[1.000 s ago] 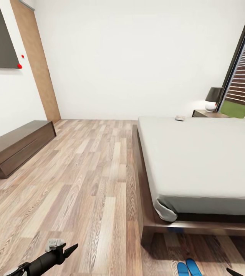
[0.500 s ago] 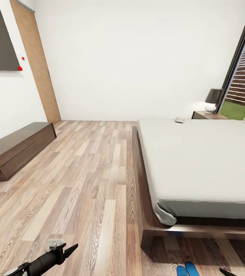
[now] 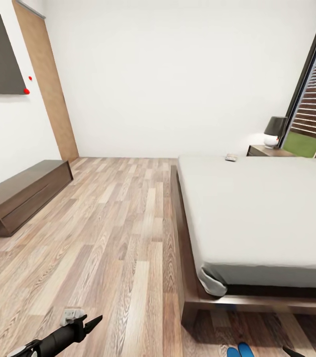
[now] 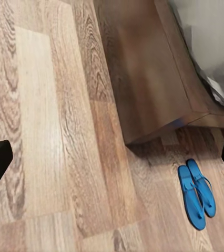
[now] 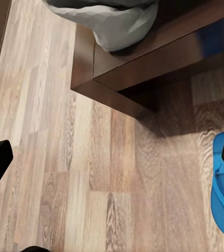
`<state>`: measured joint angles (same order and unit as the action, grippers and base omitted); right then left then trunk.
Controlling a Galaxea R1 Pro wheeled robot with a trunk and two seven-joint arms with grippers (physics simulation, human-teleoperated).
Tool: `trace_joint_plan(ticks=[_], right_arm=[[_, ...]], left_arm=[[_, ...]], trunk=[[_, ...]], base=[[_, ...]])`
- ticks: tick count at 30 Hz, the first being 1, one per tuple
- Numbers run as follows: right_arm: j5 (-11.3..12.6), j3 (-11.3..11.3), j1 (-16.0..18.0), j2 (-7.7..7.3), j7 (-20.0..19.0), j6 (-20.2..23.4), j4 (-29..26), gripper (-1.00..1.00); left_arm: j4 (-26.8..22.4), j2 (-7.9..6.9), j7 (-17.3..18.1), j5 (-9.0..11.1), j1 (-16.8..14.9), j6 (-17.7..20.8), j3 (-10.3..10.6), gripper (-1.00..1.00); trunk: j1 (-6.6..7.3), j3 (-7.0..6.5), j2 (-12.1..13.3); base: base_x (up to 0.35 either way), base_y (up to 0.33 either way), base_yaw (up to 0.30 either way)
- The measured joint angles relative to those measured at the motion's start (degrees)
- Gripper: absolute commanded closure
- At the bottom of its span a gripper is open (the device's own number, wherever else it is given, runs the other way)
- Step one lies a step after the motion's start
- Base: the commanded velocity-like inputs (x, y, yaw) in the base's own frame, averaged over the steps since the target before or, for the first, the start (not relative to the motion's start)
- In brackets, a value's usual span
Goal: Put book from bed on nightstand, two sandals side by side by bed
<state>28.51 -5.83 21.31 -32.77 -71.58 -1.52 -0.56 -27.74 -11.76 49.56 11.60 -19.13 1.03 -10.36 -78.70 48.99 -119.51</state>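
Wood-plank flooring runs from the robot's base to the far white wall, with the bed (image 3: 257, 208) as reference. The book (image 3: 232, 157) lies on the mattress at its far edge, close to the nightstand (image 3: 269, 150) with the lamp (image 3: 275, 131). Both sandals (image 4: 197, 192) lie side by side on the floor just off the bed's near corner. Left gripper (image 4: 112, 160) and right gripper (image 5: 117, 160) hang with fingers apart, empty. Judged step: the book transfer. Next move requires driving alongside the bed to within reach of the book.

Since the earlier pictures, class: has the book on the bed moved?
No. The book keeps its spot on the bed near the nightstand; the camera shifted instead.
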Motion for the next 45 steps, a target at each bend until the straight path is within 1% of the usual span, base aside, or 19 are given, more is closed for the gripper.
trace_joint_plan(ticks=[38, 45], right_arm=[[0.04, 0.01, -0.01, 0.0, 0.0, 0.0, -0.01, -1.0], [0.02, 0.04, 0.0, 0.0, 0.0, 0.0, -0.01, -1.0]], left_arm=[[0.01, 0.16, -0.04, 0.0, 0.0, -0.03, 0.03, -1.0], [0.01, 0.16, 0.0, 0.0, 0.0, -0.07, 0.02, -1.0]], trunk=[[8.35, -6.82, 15.24], [8.36, -6.83, 15.26]], base=[[0.0, 0.0, 0.0], [0.0, 0.0, 0.0]])
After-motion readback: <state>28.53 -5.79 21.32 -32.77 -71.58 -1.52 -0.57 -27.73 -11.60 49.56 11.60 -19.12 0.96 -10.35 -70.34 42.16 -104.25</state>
